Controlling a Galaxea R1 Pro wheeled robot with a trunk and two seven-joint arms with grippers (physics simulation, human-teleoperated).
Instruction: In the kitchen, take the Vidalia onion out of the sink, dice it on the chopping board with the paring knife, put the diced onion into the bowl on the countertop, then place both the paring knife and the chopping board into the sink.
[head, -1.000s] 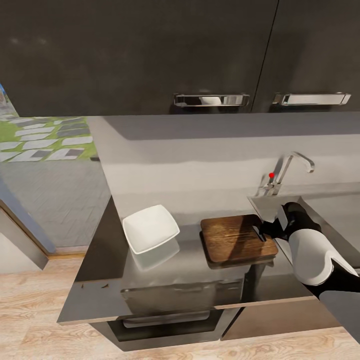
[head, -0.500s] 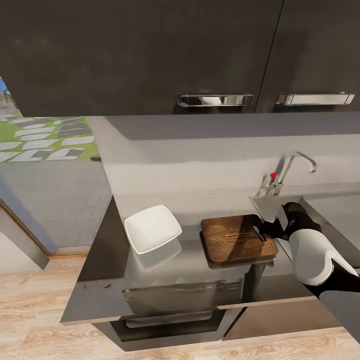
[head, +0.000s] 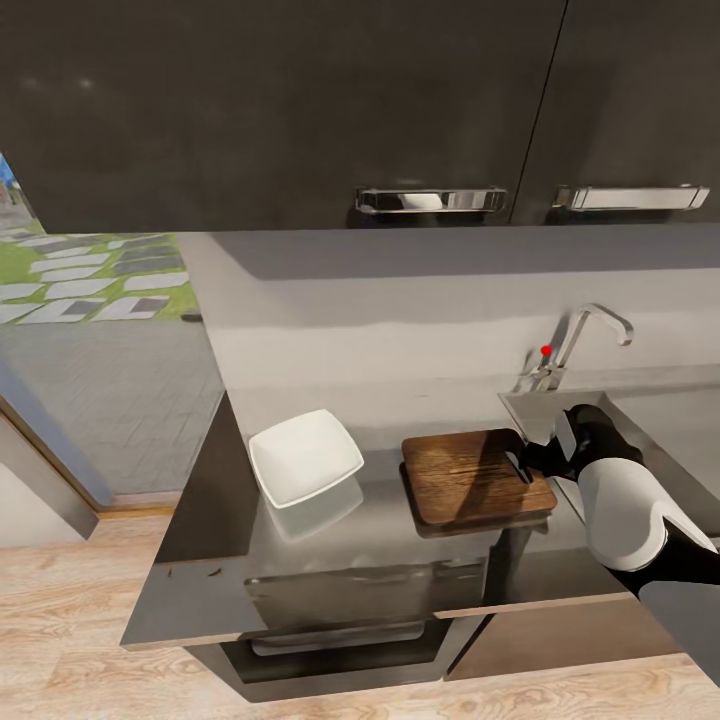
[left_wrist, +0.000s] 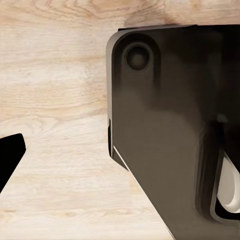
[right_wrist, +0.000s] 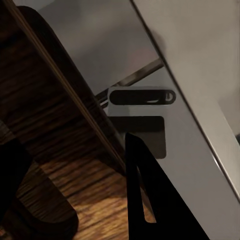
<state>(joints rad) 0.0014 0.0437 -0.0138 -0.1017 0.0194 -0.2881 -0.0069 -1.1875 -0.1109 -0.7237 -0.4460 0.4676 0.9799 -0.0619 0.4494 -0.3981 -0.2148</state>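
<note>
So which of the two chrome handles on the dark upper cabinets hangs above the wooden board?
The left chrome handle, on the wider cabinet door; it hangs above the dark brown wood-grain chopping board. The right handle hangs beyond the tap.

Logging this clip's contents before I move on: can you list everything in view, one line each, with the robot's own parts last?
chopping board: one, dark brown wood, held by the right gripper just above the countertop beside the sink
bowl: one, white, on the countertop left of the board
countertop: one, glossy dark grey
sink: one, grey steel, right of the board
tap: one, chrome with red knob, behind the sink
wall cabinets: two doors, dark, chrome handles
floor: pale wood
right gripper: one, black, at the board's slotted end
right arm: one, white and black
</note>
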